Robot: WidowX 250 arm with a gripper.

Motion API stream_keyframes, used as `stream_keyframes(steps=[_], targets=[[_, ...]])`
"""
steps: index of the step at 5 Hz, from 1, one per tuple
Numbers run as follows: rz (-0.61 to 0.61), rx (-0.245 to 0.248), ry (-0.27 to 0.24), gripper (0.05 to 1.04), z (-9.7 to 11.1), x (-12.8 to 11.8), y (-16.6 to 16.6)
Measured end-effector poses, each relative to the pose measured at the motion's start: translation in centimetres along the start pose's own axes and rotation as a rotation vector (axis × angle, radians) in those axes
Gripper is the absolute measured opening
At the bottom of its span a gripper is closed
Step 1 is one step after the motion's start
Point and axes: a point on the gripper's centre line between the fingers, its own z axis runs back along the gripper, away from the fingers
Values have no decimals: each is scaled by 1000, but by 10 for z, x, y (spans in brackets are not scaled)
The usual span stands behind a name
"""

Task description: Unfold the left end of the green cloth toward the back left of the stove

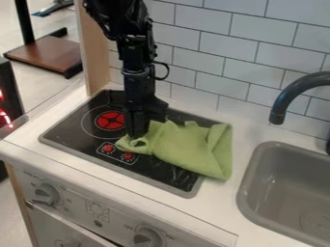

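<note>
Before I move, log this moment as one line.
gripper: at left end of green cloth | cloth: rumpled, across stovetop and counter | sink: right of cloth

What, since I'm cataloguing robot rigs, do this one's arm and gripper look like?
The arm is black, built of chunky, angular jointed segments, with a thin greyish band around its lower part. A thin black cable loops out from its side. The gripper is black too, with a dark, blocky body.
</note>
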Motion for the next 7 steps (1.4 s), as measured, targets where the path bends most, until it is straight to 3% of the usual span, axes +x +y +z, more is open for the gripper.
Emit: stream_keyframes(steps=[3, 4, 7], targets=[[99, -44, -49, 50, 25, 5, 52], [143, -27, -94, 50, 42, 9, 84], [80, 65, -34, 50, -2, 18, 113]])
